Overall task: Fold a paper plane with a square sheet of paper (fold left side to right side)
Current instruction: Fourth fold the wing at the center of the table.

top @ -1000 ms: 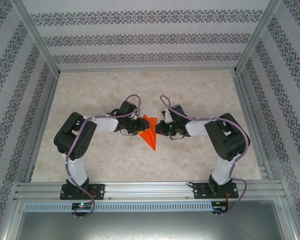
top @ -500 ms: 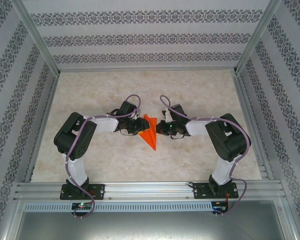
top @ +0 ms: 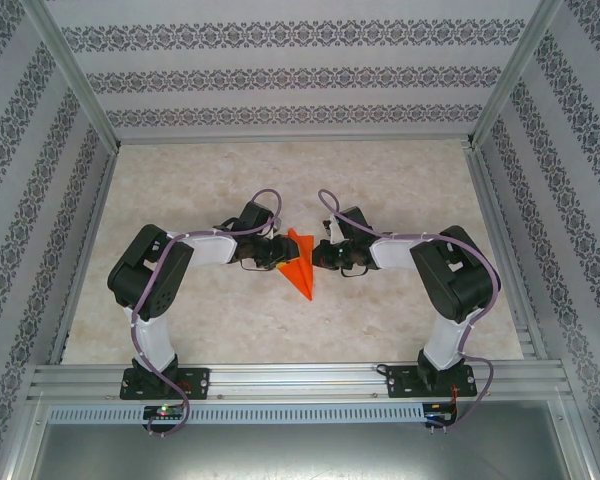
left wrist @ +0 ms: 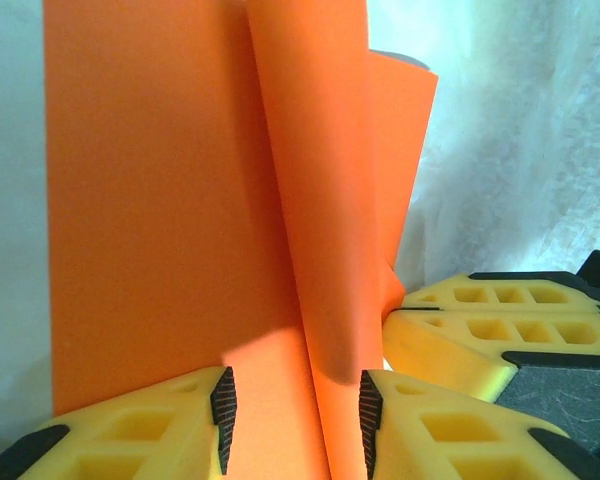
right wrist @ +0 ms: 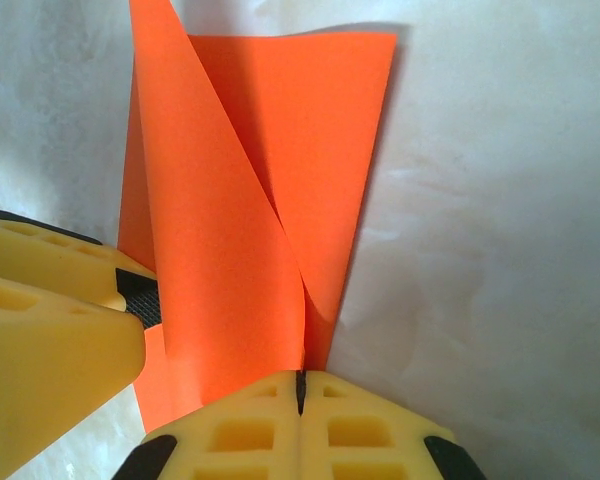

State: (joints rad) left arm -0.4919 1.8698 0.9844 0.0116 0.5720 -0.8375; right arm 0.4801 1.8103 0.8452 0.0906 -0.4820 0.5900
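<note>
Currently | right gripper (right wrist: 301, 395) clamped shut on paper (right wrist: 280, 150) | left gripper (left wrist: 296, 408) half open astride paper's lifted side, gripping nothing | risk: my pull slips it, folding crooked

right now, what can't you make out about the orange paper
Top external: orange sheet side edges hidden under the left gripper and right gripper; folds too small.
Left wrist: sheet's ends cut off by the frame; raised flap hides the layer behind.
Right wrist: shut fingers hide the sheet's near end, so pinched or pressed is unclear.
</note>
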